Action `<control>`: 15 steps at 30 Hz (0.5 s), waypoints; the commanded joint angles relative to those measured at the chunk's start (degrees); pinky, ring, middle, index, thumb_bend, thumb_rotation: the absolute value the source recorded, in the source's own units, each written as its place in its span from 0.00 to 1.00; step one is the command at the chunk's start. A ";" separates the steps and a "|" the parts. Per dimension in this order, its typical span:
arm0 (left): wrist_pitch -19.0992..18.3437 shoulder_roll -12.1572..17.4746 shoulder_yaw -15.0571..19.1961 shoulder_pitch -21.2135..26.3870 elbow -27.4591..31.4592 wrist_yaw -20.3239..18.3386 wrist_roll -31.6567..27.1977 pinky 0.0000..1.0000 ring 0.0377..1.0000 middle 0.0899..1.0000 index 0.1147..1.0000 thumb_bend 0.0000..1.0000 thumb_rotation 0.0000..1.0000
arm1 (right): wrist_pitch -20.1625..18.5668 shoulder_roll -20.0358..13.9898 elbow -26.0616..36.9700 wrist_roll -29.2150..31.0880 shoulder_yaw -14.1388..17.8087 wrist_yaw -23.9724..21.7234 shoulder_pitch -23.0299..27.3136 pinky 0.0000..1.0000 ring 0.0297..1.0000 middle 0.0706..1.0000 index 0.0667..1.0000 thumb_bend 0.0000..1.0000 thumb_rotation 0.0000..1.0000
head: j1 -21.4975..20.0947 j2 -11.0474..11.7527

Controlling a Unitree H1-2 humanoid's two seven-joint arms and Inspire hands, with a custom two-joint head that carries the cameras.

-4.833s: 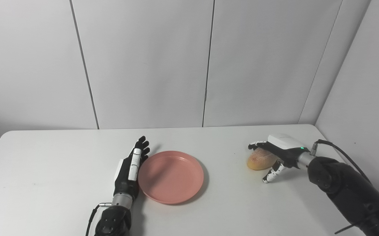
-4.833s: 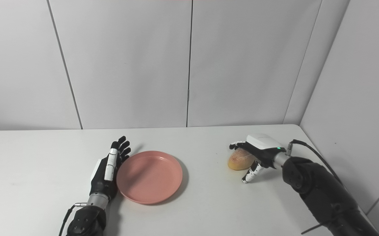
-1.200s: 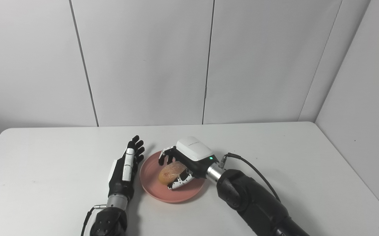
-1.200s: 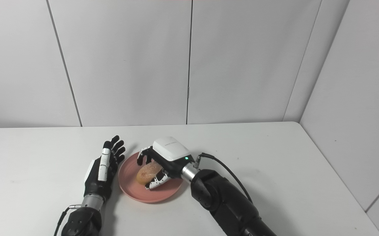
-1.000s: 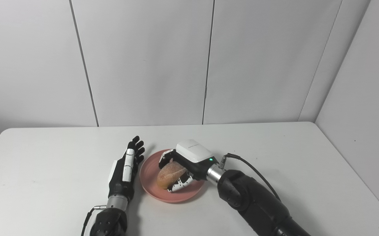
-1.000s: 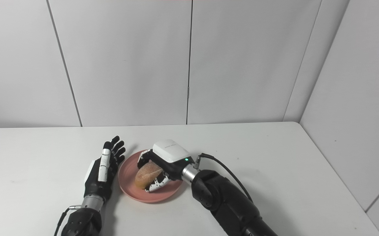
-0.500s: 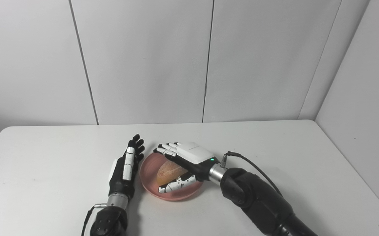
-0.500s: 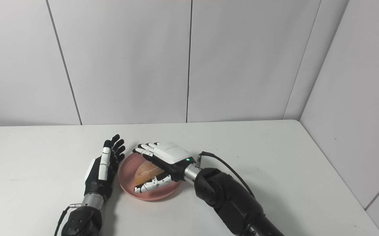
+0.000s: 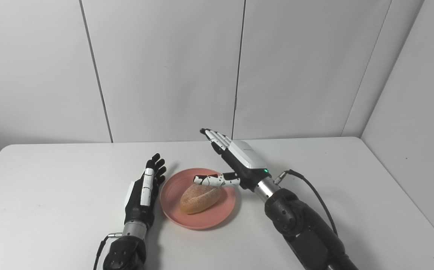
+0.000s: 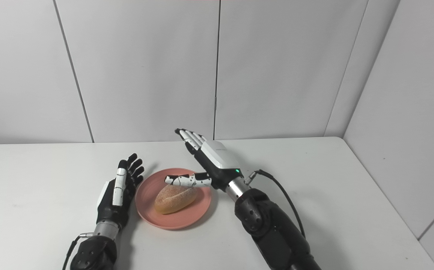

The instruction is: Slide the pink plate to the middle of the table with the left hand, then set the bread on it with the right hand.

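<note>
The pink plate (image 9: 175,218) lies on the white table near its middle, with the golden bread roll (image 9: 200,198) resting on it. My left hand (image 9: 144,191) stands on edge just left of the plate's rim, open, fingers straight and pointing away. My right hand (image 9: 235,161) is raised above the plate's far right side, open, fingers stretched up and back, thumb hanging over the bread without touching it. The same scene shows in the right eye view: bread (image 10: 174,199), plate (image 10: 153,220), right hand (image 10: 210,159).
The white table (image 9: 352,195) ends at a rounded right edge close to the grey wall panels. A black cable (image 9: 316,195) loops from my right wrist above the table surface.
My right hand let go of the bread, leaving it on the plate, then lifted up and back with fingers spread. The left hand stayed beside the plate.
</note>
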State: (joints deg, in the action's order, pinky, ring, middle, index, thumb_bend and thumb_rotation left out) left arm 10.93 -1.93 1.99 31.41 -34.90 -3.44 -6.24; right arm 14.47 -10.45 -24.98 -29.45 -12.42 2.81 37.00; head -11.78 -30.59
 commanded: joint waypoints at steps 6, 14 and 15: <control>0.66 0.33 -0.17 1.77 0.60 -0.33 0.21 0.94 0.94 0.94 0.90 0.79 1.00 | 2.17 4.64 5.31 10.92 4.81 1.29 -3.81 0.94 1.00 1.00 1.00 0.64 0.87 | 0.01 0.02; 0.97 0.52 -0.23 1.87 0.32 -0.52 0.19 0.94 0.94 0.93 0.90 0.80 1.00 | -1.75 7.27 5.21 14.27 6.87 1.40 -5.98 1.00 1.00 1.00 1.00 0.68 0.95 | 0.04 0.07; 1.05 0.51 -0.21 1.87 0.29 -0.55 0.13 0.94 0.94 0.93 0.90 0.80 1.00 | -1.98 7.46 4.97 14.61 7.04 1.25 -6.20 1.00 1.00 1.00 1.00 0.68 0.95 | -0.01 0.13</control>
State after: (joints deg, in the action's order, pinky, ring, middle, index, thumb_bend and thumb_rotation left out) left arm 10.95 -1.53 1.90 31.45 -35.00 -3.52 -6.23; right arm 12.99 -3.54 -21.38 -15.77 -5.83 3.46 29.84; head -11.78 -30.50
